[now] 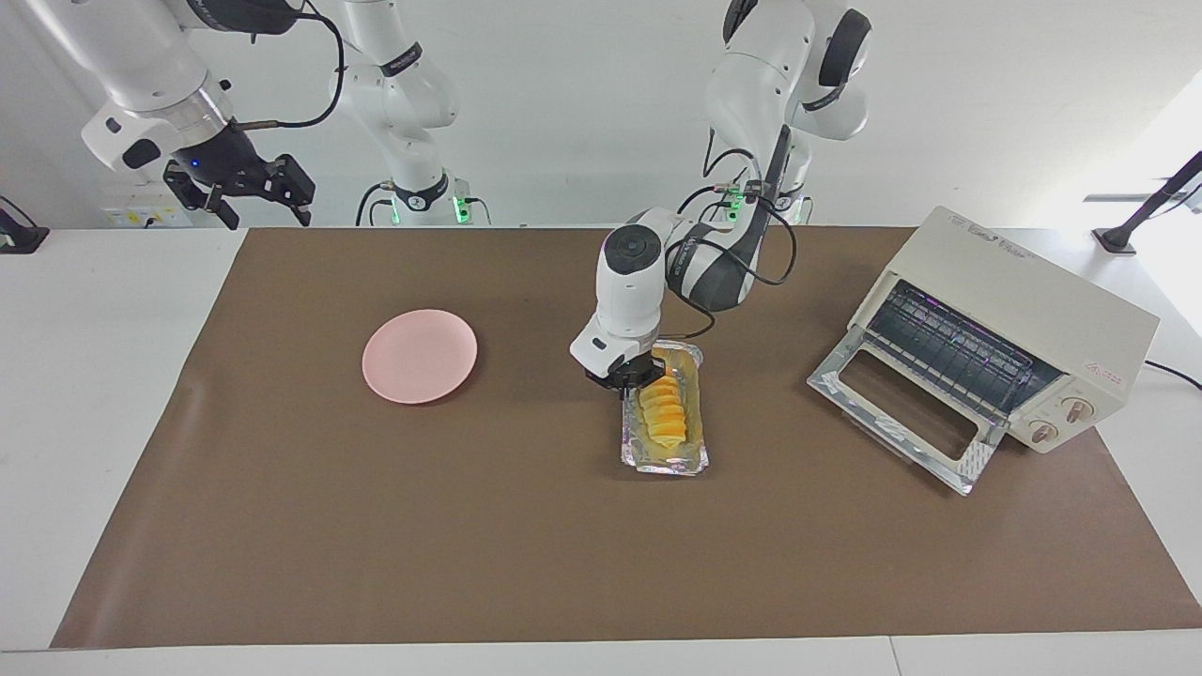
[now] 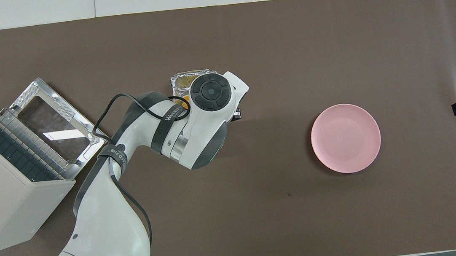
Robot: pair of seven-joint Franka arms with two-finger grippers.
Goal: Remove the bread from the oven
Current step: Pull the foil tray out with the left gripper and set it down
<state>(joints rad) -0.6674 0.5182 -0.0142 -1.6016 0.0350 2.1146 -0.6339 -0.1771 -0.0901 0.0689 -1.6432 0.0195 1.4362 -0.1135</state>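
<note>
The bread (image 1: pixel 665 413), a ridged golden-yellow loaf, lies in a crinkled foil tray (image 1: pixel 700 458) on the brown mat in the middle of the table, outside the oven (image 1: pixel 1024 310). The oven stands at the left arm's end with its glass door (image 1: pixel 901 413) dropped open and its wire rack bare. My left gripper (image 1: pixel 639 377) is down at the end of the bread and tray nearest the robots. In the overhead view the left arm's hand covers most of the tray (image 2: pixel 189 78). My right gripper (image 1: pixel 254 202) waits open, raised over the right arm's end of the table.
A round pink plate (image 1: pixel 420 356) lies on the mat toward the right arm's end, also seen in the overhead view (image 2: pixel 345 137). The oven (image 2: pixel 7 202) and its open door (image 2: pixel 58 129) take up the left arm's end.
</note>
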